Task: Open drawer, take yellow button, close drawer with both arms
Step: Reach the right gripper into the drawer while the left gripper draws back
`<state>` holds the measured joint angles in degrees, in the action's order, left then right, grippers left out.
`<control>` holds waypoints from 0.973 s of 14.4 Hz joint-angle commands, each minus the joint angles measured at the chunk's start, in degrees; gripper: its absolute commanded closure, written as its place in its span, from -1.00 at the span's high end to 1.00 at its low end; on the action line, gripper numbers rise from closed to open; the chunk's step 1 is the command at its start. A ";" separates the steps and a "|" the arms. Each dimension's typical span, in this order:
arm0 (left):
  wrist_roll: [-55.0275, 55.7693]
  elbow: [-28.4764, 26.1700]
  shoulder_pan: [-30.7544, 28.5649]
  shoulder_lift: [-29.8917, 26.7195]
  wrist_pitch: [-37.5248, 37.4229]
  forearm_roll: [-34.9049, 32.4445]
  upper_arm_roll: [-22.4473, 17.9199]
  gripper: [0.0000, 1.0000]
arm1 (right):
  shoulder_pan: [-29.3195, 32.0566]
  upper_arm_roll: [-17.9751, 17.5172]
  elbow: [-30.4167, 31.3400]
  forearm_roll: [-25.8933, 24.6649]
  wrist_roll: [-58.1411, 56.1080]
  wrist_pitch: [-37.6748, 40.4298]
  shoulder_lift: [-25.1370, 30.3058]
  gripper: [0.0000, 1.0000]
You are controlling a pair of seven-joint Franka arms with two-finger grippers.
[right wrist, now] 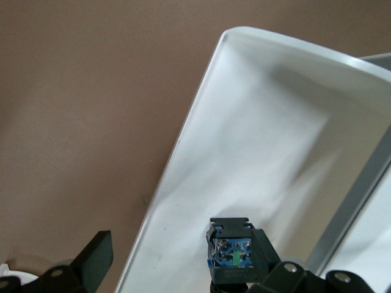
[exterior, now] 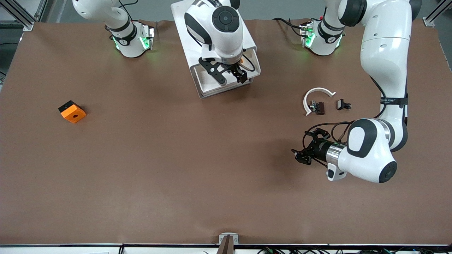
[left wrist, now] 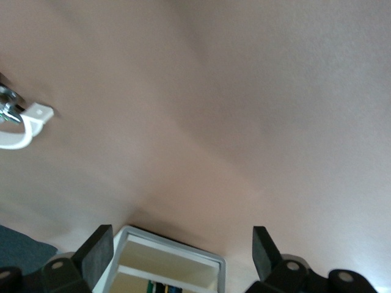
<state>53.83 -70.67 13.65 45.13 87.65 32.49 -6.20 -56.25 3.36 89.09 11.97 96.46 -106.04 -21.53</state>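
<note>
A: Since the drawer (exterior: 222, 86) is already pulled out of the cabinet (exterior: 212, 42), the step in hand looks like taking the button (right wrist: 234, 256). Agree?

B: Yes. Right gripper (exterior: 231, 76) hangs over the open drawer, fingers apart, nothing held. In the right wrist view the button lies in the white tray, bluish base showing, close against one finger (right wrist: 278, 271) and well apart from the other.

A: So it's off-centre between the jaws.

B: That's my read. Doing it well likely means shifting sideways until the button sits midway, then going down and closing on the black body, not the cap. Watch the tray wall; it's near.

A: Button in the front view?

B: Mostly hidden under the gripper, only a bit of orange shows.

A: Left gripper (exterior: 303, 151)?

B: Waits, wide open and empty, well above bare table (exterior: 176, 176) toward the left arm's end, nearer the front camera than the white curved strip (exterior: 316, 97) and small black parts (exterior: 343, 104). Its wrist view catches the cabinet between the fingers.

A: Orange block (exterior: 72, 112)?

B: Toward the right arm's end, not involved. Left arm probably shuts the drawer afterwards, so it should stay out until the button is lifted out.
</note>
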 commanded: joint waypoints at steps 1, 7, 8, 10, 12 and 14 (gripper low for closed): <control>-1.79 0.09 0.94 -1.28 0.42 -3.57 -0.57 1.00 | -0.97 0.68 -1.28 0.77 -0.13 0.48 -1.23 1.00; -8.37 0.10 1.02 -1.36 0.33 -4.37 -0.74 1.00 | -2.55 0.59 -1.28 0.95 0.04 1.01 -2.64 1.00; -9.96 0.10 1.02 -1.37 0.33 -4.37 -0.74 1.00 | -2.55 0.50 -1.28 0.95 0.04 1.18 -2.99 1.00; -10.76 0.10 1.02 -1.28 0.33 -4.28 -0.74 1.00 | -2.46 0.50 -1.28 0.95 -0.04 2.14 -3.17 1.00; -10.76 0.10 1.02 -1.28 0.33 -4.28 -0.66 1.00 | -2.38 0.50 -1.37 1.04 -0.05 3.37 -3.26 1.00; -10.76 0.10 1.02 -1.28 0.33 -4.28 -0.66 1.00 | -2.20 0.50 -2.42 1.13 -0.05 4.34 -3.26 1.00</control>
<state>43.92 -70.08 14.04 44.89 87.78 29.41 -6.27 -58.12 3.63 87.69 11.97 96.45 -104.44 -24.21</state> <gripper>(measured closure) 0.000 0.000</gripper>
